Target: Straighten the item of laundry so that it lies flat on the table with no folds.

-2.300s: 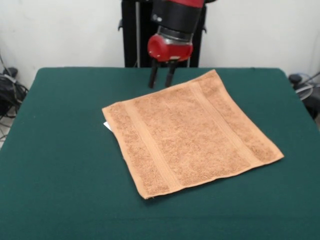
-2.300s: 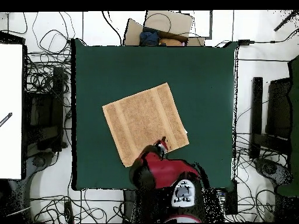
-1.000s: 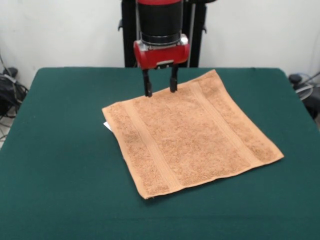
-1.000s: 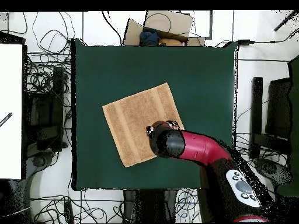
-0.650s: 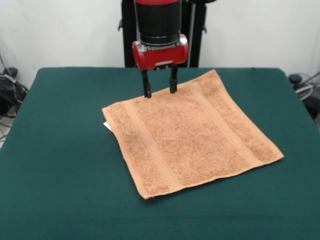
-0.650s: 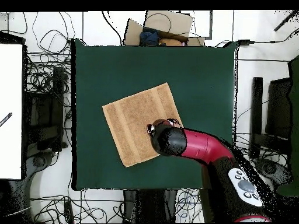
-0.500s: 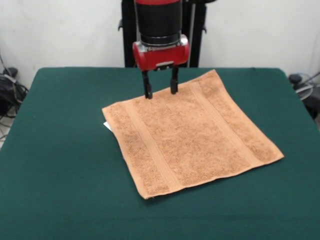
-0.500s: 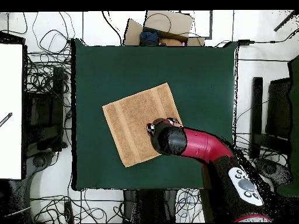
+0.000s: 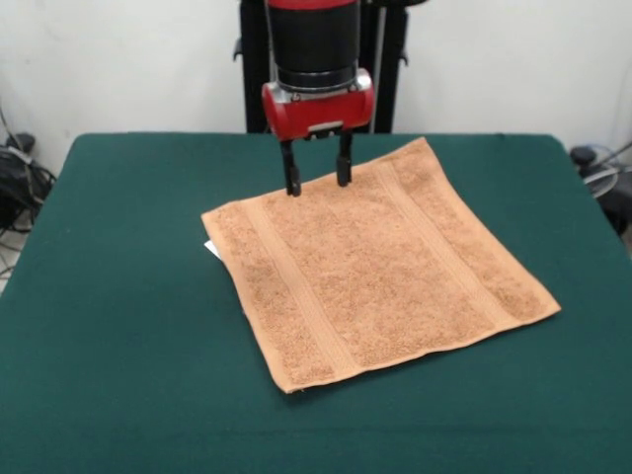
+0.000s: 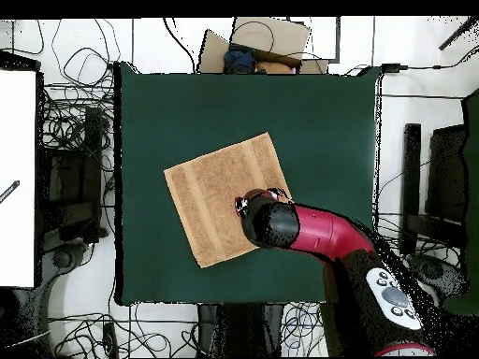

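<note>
The orange-tan towel (image 9: 380,263) lies spread flat on the green table (image 9: 118,296), turned like a diamond, with two woven bands running across it. A small white tag (image 9: 209,248) pokes out at its left corner. My gripper (image 9: 316,181) hangs open over the towel's far edge, its two black fingers (image 9: 292,177) pointing down at the cloth with nothing between them. From overhead, the towel (image 10: 210,192) shows mid-table and the red arm (image 10: 309,232) covers its lower right part and the gripper.
Cables and equipment (image 10: 75,159) crowd the floor on both sides of the table. A cardboard box (image 10: 257,45) sits beyond one table edge. Wide bare green felt (image 10: 327,122) surrounds the towel on all sides.
The arm swung from behind the towel to over its far edge and turned the gripper; over the last half second it has barely moved. The towel lies unchanged.
</note>
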### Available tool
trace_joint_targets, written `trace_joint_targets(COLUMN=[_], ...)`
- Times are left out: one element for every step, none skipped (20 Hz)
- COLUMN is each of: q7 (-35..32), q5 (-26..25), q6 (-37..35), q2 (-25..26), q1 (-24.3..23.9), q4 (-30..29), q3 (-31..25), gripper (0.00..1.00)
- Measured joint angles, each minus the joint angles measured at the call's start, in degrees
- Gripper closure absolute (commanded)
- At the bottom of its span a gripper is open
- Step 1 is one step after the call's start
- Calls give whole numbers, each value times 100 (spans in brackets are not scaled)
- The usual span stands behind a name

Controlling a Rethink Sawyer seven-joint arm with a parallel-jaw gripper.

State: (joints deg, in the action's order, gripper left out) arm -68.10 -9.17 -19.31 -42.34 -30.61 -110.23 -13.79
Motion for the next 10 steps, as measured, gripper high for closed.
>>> trace_joint_targets(q7=[0, 0, 0, 0, 0, 0, 0, 0, 0, 0], q5=[0, 0, 0, 0, 0, 0, 1, 1, 2, 2], q6=[0, 0, 0, 0, 0, 0, 0, 0, 0, 0], q2=[0, -2, -3, -6, -13, -20, -33, -46, -59, -72], q1=[0, 0, 0, 0, 0, 0, 0, 0, 0, 0], q4=[0, 0, 0, 0, 0, 0, 0, -1, 0, 0], q3=[0, 0, 0, 0, 0, 0, 0, 0, 0, 0], gripper=[0, 0, 0, 0, 0, 0, 0, 0, 0, 0])
